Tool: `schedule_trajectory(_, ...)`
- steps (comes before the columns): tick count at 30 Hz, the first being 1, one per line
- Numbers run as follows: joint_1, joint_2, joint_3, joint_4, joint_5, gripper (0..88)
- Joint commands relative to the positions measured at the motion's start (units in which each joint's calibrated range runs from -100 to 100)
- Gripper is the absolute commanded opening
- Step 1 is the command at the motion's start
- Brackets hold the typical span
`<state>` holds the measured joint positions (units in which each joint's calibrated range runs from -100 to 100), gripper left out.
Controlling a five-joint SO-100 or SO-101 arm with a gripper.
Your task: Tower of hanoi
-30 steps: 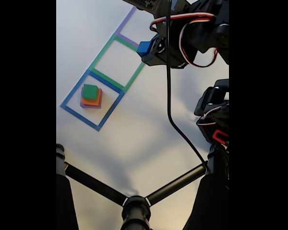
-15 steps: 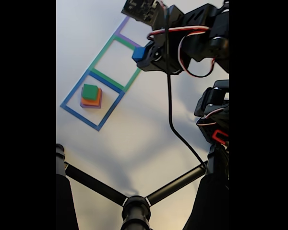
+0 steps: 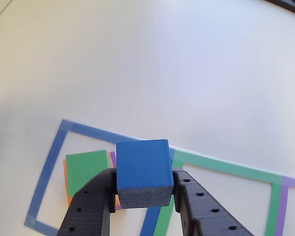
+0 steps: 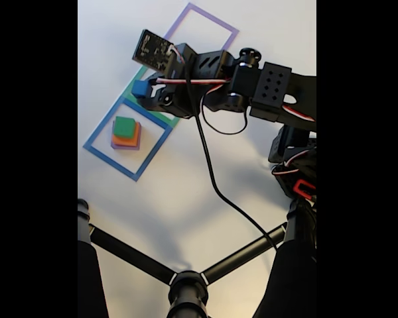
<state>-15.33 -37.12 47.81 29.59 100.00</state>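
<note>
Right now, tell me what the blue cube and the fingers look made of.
Blue cube: likely foam, with a matte blue top and a grainy dark grey lower band.
Fingers: probably moulded or printed plastic; they are matte black, with rows of small round holes.

In the fixed view, three taped square outlines lie in a diagonal row on the table. A stack of three blocks sits inside the lowest-left outline, widest below, smallest on top. The gripper holds the cube above the border between this outline and the middle one, up and right of the stack. A tripod stands at the bottom.
</note>
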Motion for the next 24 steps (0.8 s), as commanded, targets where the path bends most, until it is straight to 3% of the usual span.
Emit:
schedule_trajectory(1,-1.18,0.26,3.49,-10.12,0.0,2.6)
schedule_trajectory(11,-1.26,4.26,12.48,-25.26,0.0,2.7)
schedule_trajectory(24,-3.09,9.23,15.66,-34.08,0.0,2.8)
